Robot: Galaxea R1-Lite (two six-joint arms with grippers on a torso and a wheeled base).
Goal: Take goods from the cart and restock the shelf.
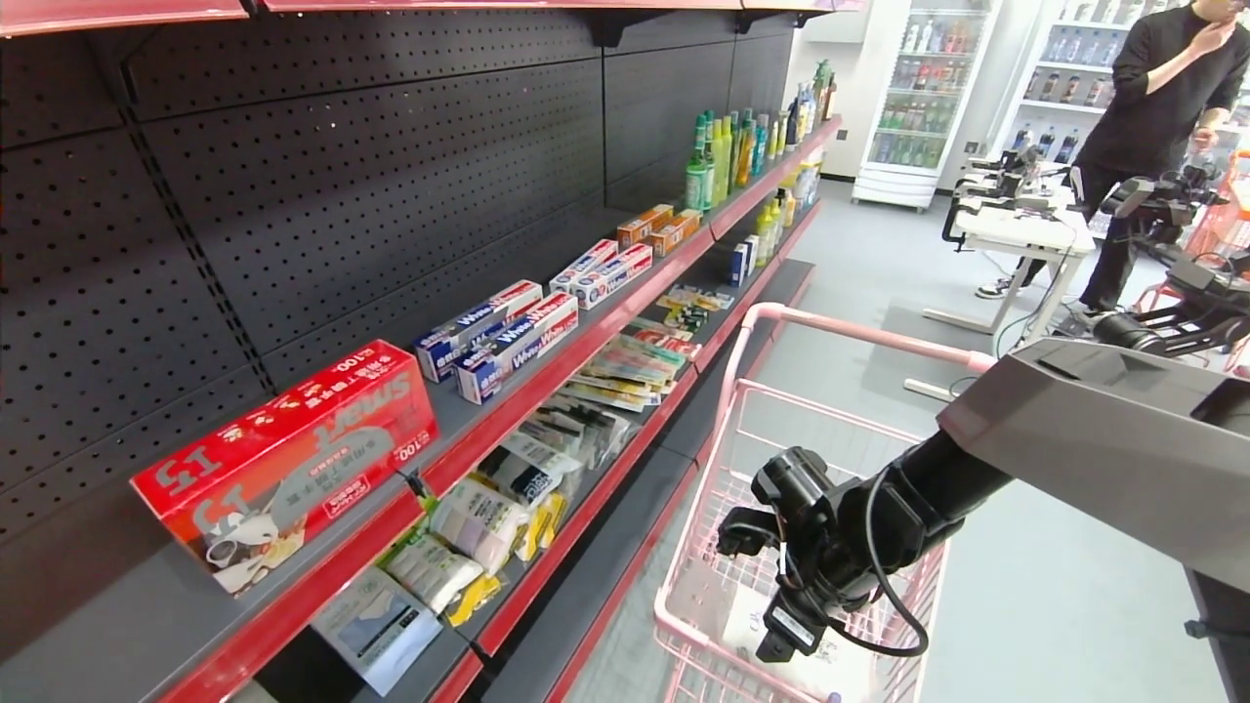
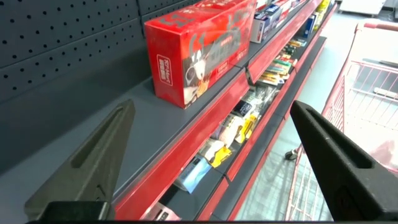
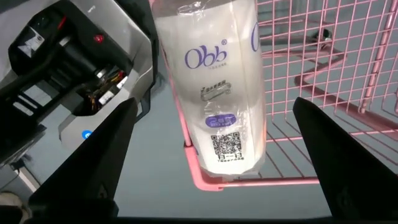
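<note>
Shelf [image 1: 547,389] or cart [image 1: 859,337], Jo: which end of the job are we at?

Cart end, Sam, as I judge it. The shelf's upper board has bare grey room on the near side of the red box [image 1: 283,459]. The pink cart stands just beside the shelf, and the right arm [image 1: 918,488] is bent down into its basket. That reads as the pick-up, not the placing.

What is it after?

A white wrapped pack [image 3: 214,81], lying in the cart along one wall and into a corner of the rim.

And the arm's pose over it?

The wrist points down at the pack. The right claw [image 3: 214,102] has its fingers spread wide, one to each side of the pack, closed on nothing. Whether they touch the wrap I cannot tell.

So the next move?

Sink until the fingers straddle the pack across its narrow width, then close, lift it clear of the rim and carry it to that bare board. The wrap looks soft, so I'd expect it to sag or slip under a shallow grip.

The other arm?

The left claw [image 2: 211,106] is also spread and empty, held near the shelf's red edge. It faces the grey board, with the red box beyond.
</note>
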